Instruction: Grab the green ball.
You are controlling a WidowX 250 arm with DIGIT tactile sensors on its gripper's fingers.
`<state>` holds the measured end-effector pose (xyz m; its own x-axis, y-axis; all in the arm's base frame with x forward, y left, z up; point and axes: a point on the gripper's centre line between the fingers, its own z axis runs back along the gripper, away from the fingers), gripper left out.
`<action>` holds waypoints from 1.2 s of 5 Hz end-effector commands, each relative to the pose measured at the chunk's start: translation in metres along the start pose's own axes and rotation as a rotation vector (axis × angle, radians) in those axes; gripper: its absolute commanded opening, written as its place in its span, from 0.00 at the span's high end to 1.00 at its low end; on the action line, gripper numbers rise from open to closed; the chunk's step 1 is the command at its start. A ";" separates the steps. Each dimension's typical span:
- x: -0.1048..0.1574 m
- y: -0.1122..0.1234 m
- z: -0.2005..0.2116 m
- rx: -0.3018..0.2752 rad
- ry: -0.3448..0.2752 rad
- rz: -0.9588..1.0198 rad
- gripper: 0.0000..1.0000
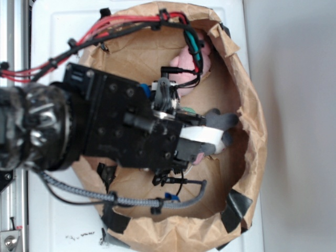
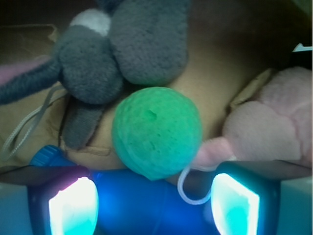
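Note:
The green ball (image 2: 156, 131) fills the middle of the wrist view, resting on the brown paper between the grey plush animal (image 2: 117, 49) and a pink plush (image 2: 274, 122). It lies just ahead of my gripper (image 2: 154, 205), whose two glowing pads (image 2: 73, 205) stand wide apart with nothing between them but the blue bottle-shaped toy (image 2: 156, 200) below. In the exterior view my gripper (image 1: 202, 139) hangs over the paper-lined bowl and hides most of the ball; only a green sliver (image 1: 187, 111) shows.
The toys lie in a crumpled brown paper nest (image 1: 247, 157) taped to a white tray (image 1: 58, 31). A thin white loop of string (image 2: 188, 188) lies near the right pad. Red and black cables (image 1: 105, 31) run over the nest's rim.

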<state>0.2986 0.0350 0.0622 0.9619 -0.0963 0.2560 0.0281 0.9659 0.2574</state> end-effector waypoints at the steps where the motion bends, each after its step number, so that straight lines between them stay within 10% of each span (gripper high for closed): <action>1: 0.023 0.016 0.034 -0.032 -0.046 0.009 0.00; 6: 0.044 0.039 0.040 -0.052 -0.095 0.080 0.00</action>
<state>0.3228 0.0578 0.0985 0.9515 -0.0339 0.3059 -0.0211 0.9844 0.1749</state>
